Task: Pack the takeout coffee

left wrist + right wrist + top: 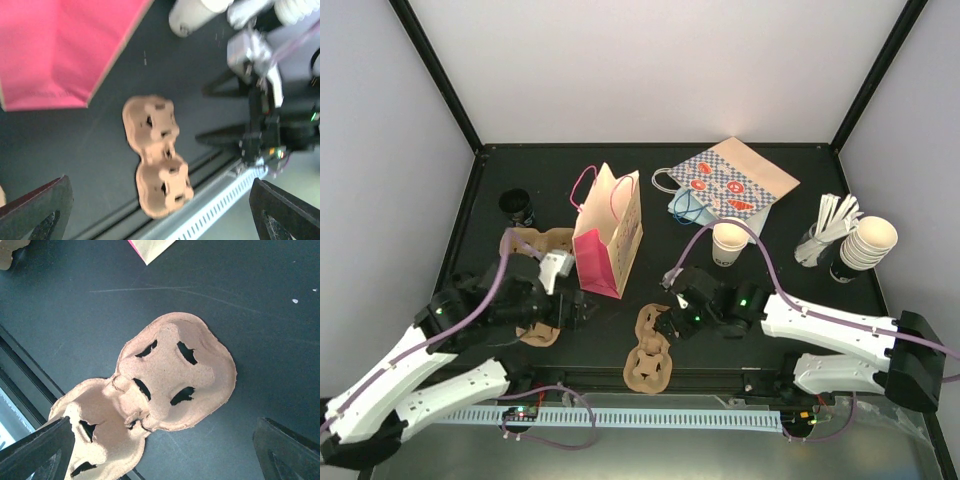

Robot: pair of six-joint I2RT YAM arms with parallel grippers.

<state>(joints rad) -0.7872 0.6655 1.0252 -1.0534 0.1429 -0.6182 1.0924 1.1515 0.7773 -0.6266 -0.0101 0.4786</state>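
Left gripper (pixel 582 308) and right gripper (pixel 670 305) gape wide, empty | carrier (pixel 650 350) lies front-right of bag (pixel 608 245) | cup (pixel 729 243) stands right of bag, unpacked | next, likely: grip carrier

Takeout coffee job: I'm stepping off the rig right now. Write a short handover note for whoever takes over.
Left end effector: open, empty, close to the pink bag.
Right end effector: open, empty, above the brown pulp carrier.
Takeout coffee: standing upright to the right of the pink bag, nothing gripping it.
Done: nothing packed yet; the coffee is outside both bag and carrier.
Left: grasp the coffee and pack it, probably into the pink bag.
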